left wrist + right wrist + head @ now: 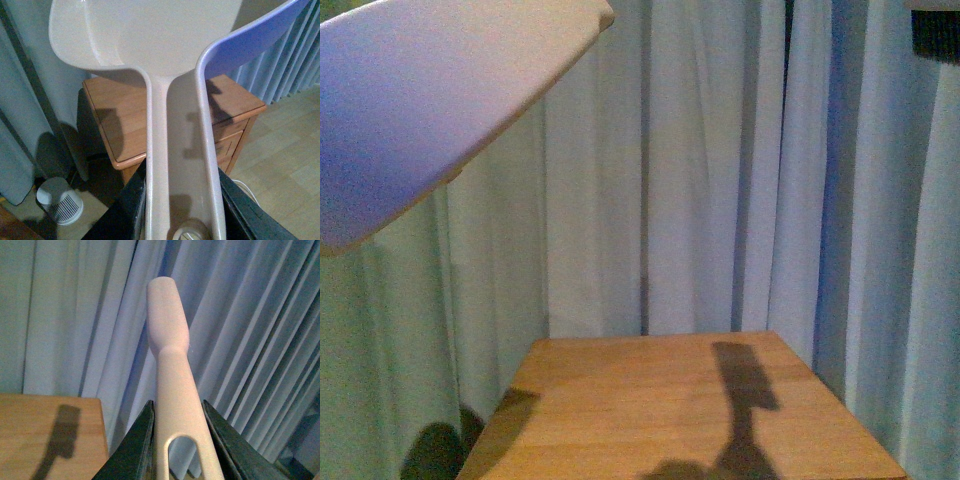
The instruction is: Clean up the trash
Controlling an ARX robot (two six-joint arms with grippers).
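My left gripper (182, 200) is shut on the handle of a pale beige dustpan (150, 35), held high in the air. Its pan also fills the upper left of the front view (430, 100). My right gripper (177, 450) is shut on the pale handle of a brush (172, 365), which points toward the curtain. The brush's dark bristles (935, 30) show at the top right of the front view. The wooden table (620, 400) lies below both tools, with their shadows on it. No trash shows in any view.
Pale curtains (720, 180) hang close behind and beside the table. In the left wrist view the table (125, 120) has drawers in its front. A small white fan-like unit (60, 200) stands on the floor beside it. The table corner (45, 430) shows in the right wrist view.
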